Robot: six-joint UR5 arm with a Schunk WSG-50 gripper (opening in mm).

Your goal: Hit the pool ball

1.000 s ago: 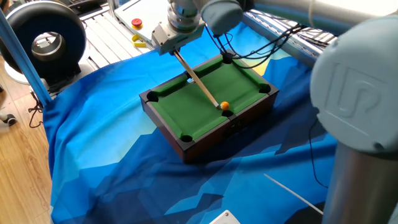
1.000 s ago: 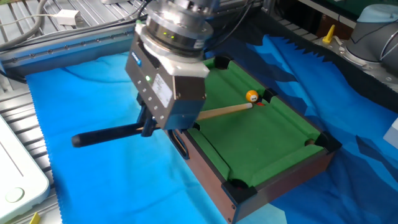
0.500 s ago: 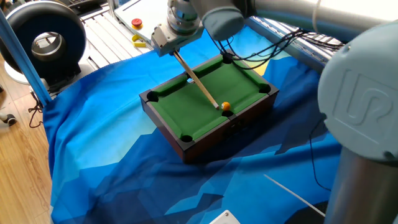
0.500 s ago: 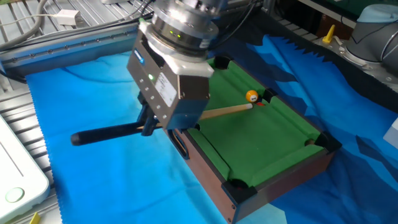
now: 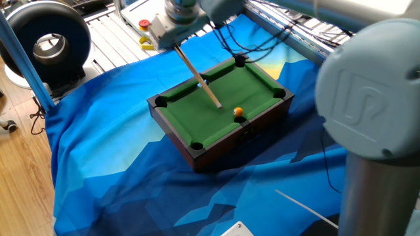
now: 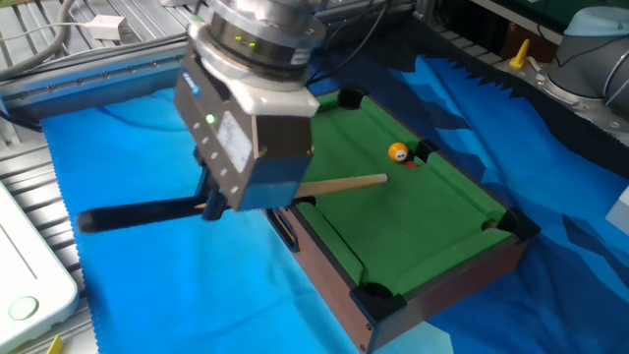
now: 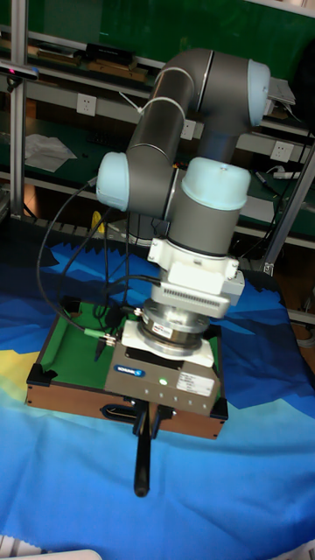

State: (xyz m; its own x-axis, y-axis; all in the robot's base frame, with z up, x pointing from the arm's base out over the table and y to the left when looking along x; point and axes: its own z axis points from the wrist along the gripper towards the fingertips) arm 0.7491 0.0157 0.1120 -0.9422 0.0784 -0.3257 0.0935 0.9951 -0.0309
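Note:
A small orange-yellow pool ball [image 5: 238, 112] [image 6: 397, 151] rests on the green felt of the mini pool table [image 5: 197, 106] [image 6: 423, 226], close to a side pocket. My gripper [image 5: 174, 44] [image 6: 220, 203] [image 7: 146, 420] is shut on a wooden cue stick [image 5: 200, 78] [image 6: 344, 183] with a black handle [image 6: 138, 212] [image 7: 140, 459]. The cue slants down over the felt. Its tip stops a short gap away from the ball. In the tall fixed view the arm hides the ball.
A blue cloth [image 5: 111, 164] covers the table under the wooden-framed pool table. A red button [image 5: 144, 24] and a black round device [image 5: 46, 42] sit at the back left. A white box [image 6: 25, 285] lies at one edge, and the robot's base [image 5: 371, 118] stands nearby.
The gripper has drawn the cue back, away from the ball. The tip was at the ball and now stands a short way off. The ball has not moved.

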